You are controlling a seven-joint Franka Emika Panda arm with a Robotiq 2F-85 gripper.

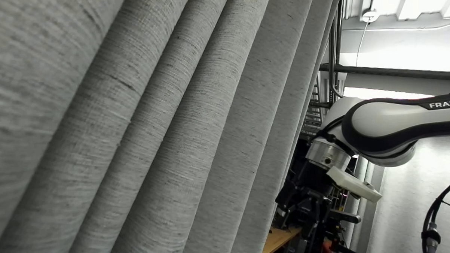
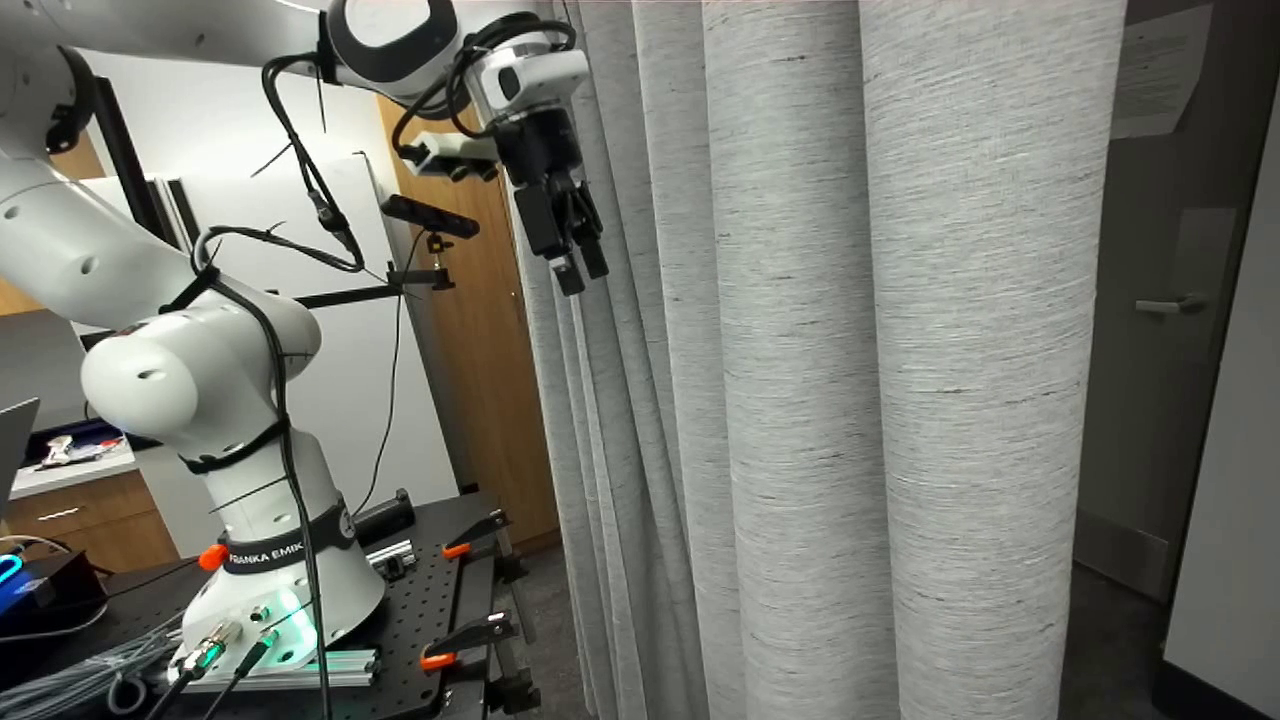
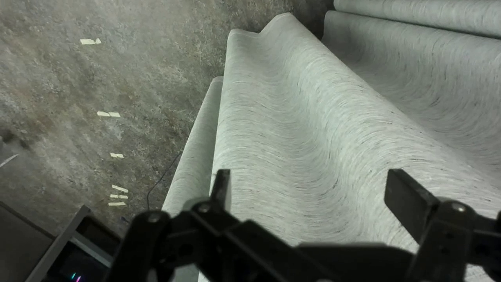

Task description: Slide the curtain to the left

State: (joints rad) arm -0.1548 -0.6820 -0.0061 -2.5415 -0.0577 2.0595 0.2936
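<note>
The curtain is a very large light-grey heathered drape with deep vertical pleats. It fills much of an exterior view (image 1: 195, 123) and hangs beside the arm in an exterior view (image 2: 800, 380). In the wrist view the curtain (image 3: 305, 129) runs away below the fingers. My gripper (image 2: 582, 275) is black, points down and stands near the curtain's upper part. In the wrist view my gripper (image 3: 309, 188) is open, its fingers wide apart with curtain fabric seen behind and between them. Nothing shows clamped. Whether a finger touches the fabric, I cannot tell.
The arm's base stands on a black perforated table (image 2: 425, 600) with clamps at its edge. A camera (image 2: 430, 215) on a mount stands behind the gripper. A wooden cabinet (image 2: 480, 400) is beyond it. A grey door (image 2: 1140, 400) shows past the curtain. The floor (image 3: 156, 78) bears tape pieces.
</note>
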